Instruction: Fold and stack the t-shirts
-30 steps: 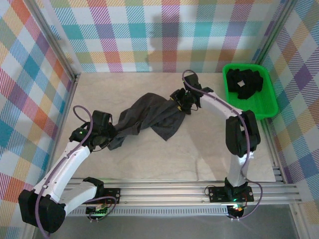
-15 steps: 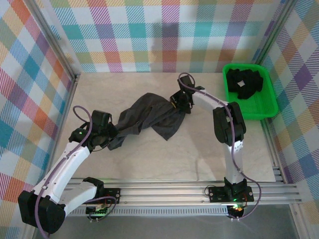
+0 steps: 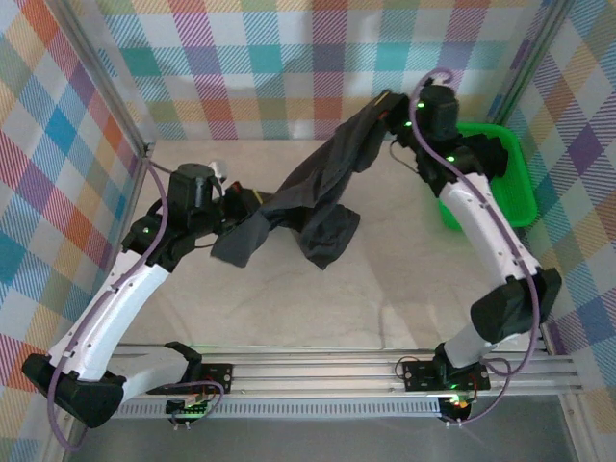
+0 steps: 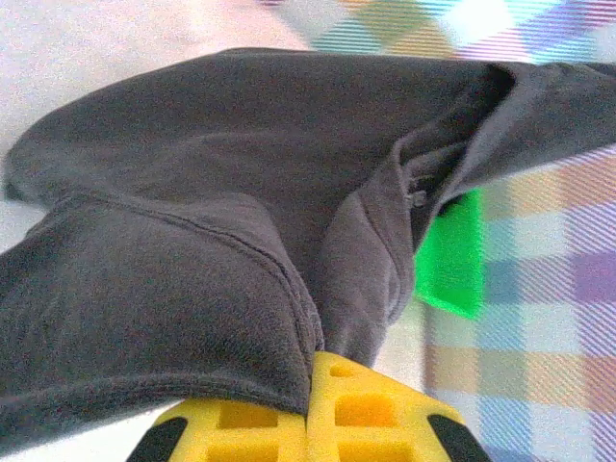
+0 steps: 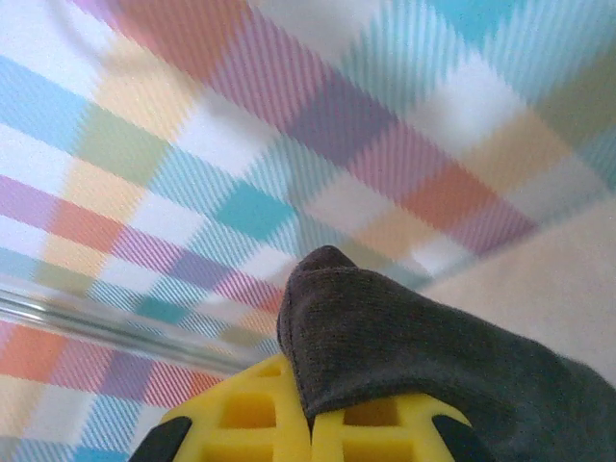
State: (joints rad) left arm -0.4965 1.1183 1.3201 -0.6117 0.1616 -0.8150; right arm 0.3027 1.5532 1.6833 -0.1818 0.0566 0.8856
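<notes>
Cloth stretches between the two arms above the pale desk [image 3: 385,289]. On the left, the left claw [image 3: 246,204] is clamped on one end of a dark charcoal t-shirt [image 3: 322,183]. In the left wrist view its yellow fingers [image 4: 241,428] are pressed together, with a seamed fold of the fabric pinched between them and draped over the top.

From there the t-shirt rises in a twisted band toward the upper right. A loose fold hangs from its middle, low over the desk – whether it touches the surface cannot be told.

At the high end, near the plaid back wall [image 3: 289,67], the right claw [image 3: 385,103] grips the other end. The right wrist view shows its jaws closed on a rounded corner of cloth [image 5: 385,346].

Further right, a bright green bin [image 3: 525,202] sits at the desk's edge – partly behind the right arm.
</notes>
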